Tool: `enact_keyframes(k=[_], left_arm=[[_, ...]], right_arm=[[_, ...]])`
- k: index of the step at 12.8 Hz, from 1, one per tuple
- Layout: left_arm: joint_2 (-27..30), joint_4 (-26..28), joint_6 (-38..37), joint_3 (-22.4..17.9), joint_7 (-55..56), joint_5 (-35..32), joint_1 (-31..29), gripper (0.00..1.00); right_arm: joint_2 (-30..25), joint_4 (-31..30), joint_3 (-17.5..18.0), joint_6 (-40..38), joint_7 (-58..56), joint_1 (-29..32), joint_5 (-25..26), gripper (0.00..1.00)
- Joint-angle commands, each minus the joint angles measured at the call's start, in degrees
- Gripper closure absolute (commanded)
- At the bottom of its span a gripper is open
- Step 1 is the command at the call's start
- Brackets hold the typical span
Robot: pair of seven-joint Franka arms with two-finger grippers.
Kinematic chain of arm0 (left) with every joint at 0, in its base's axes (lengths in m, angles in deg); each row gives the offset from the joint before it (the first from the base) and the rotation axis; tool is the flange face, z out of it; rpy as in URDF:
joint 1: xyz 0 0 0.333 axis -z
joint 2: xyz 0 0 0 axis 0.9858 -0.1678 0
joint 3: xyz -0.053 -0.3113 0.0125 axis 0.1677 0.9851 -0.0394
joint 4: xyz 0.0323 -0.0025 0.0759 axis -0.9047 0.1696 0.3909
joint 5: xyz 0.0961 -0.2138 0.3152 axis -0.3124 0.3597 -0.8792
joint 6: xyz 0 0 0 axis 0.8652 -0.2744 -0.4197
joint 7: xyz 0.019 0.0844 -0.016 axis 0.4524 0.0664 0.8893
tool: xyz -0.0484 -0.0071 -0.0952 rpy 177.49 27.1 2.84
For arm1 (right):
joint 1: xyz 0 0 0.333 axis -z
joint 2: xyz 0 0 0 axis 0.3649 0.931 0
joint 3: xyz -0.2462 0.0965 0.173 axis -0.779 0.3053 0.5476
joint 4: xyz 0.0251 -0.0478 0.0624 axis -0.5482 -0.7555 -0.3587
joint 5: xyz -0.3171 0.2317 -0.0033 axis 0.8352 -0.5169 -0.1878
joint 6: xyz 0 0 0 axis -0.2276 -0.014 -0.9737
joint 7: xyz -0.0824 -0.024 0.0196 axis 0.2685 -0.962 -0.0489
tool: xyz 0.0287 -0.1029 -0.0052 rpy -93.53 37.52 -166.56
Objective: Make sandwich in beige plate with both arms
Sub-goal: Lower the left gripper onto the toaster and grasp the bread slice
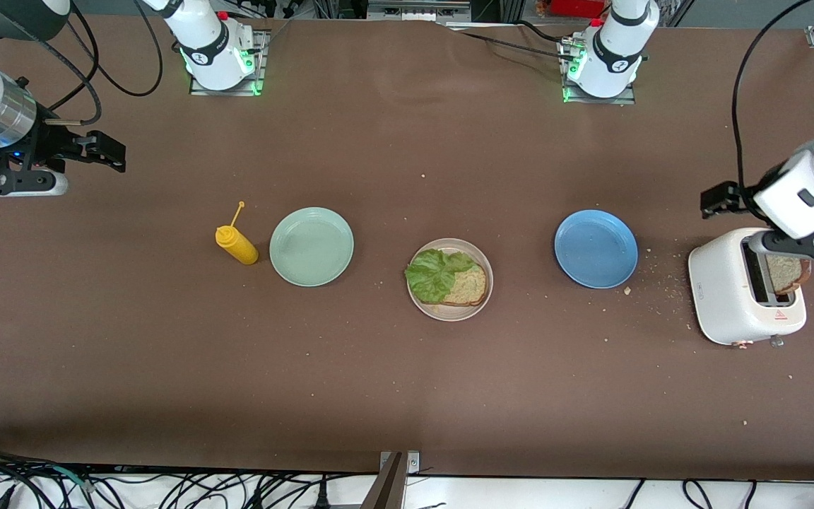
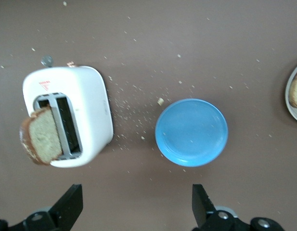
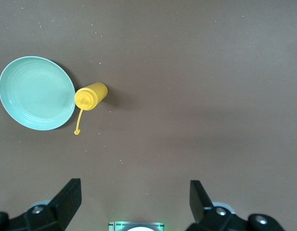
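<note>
The beige plate (image 1: pixel 483 300) sits mid-table and holds one brown bread slice (image 1: pixel 469 285) with a ruffled green lettuce leaf (image 1: pixel 434 273) lying partly on it. A second bread slice (image 1: pixel 787 272) stands in a slot of the white toaster (image 1: pixel 725 290) at the left arm's end; it also shows in the left wrist view (image 2: pixel 42 135). My left gripper (image 1: pixel 719 200) is open and empty, up over the table beside the toaster; its fingers show in the left wrist view (image 2: pixel 137 204). My right gripper (image 1: pixel 104 150) is open and empty over the right arm's end (image 3: pixel 134 199).
A blue plate (image 1: pixel 596 248) lies between the beige plate and the toaster, with crumbs around it. A mint-green plate (image 1: pixel 311 246) and a yellow mustard bottle (image 1: pixel 236 244) lie toward the right arm's end.
</note>
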Motion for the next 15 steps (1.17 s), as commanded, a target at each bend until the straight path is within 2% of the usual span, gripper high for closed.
enact_keyframes(k=[1,5,7,9,15], left_arm=[[-2.83,-0.64,4.96,0.24,-6.02,-1.36,-4.66,0.0],[-8.71,0.33,16.12,0.33,-14.63,-1.63,-14.15,0.0],[-11.71,1.98,21.31,0.33,-17.81,-1.36,-16.11,0.0],[-11.55,6.55,22.65,0.42,-17.9,-0.57,-17.25,0.0],[-12.77,10.16,24.58,0.42,-19.66,-0.4,-21.38,0.02]], right_arm=[[-1.43,0.45,-1.74,-1.28,-3.95,0.55,-1.91,0.0],[-1.52,0.62,-1.84,-0.49,-3.88,0.46,-1.65,0.0],[-1.6,1.15,-1.92,-0.49,-4.05,0.37,-1.65,0.0],[-2.13,1.24,-2.01,-1.01,-3.88,0.02,-1.65,0.0],[-1.52,1.24,-1.92,-0.23,-3.79,-0.16,-2.08,0.0]])
